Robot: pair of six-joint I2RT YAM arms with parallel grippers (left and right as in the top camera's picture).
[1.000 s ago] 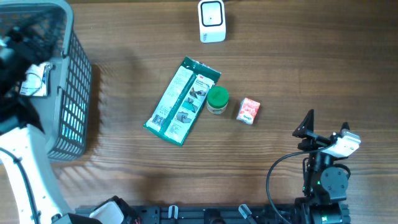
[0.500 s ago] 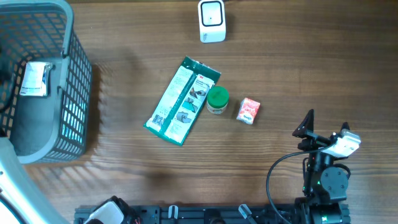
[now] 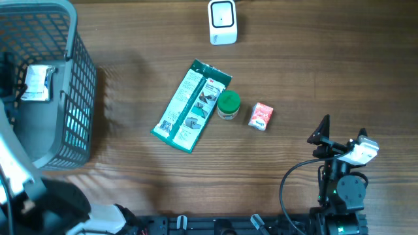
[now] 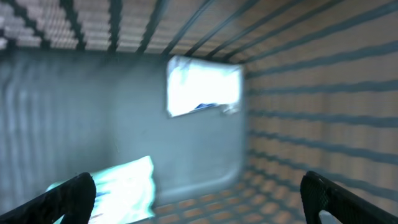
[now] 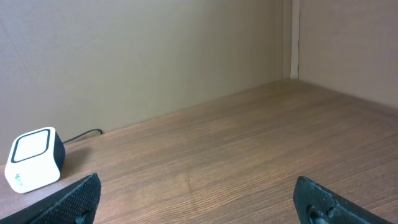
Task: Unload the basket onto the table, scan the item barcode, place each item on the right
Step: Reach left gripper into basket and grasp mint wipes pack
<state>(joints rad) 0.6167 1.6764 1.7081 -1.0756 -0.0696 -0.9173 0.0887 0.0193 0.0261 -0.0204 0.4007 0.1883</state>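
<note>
Green flat packet (image 3: pixel 191 106) at frame centre should go barcode-first to white cube scanner (image 3: pixel 223 21); left claw (image 4: pixel 198 198) and right claw (image 5: pixel 199 199) released, empty.

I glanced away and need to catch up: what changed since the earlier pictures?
The left arm has come down over the left part of the basket in the overhead view; its gripper is open and empty. Nothing was gripped or released. The white packet in the basket, green pack, jar, red box, scanner and right arm stayed put.
</note>
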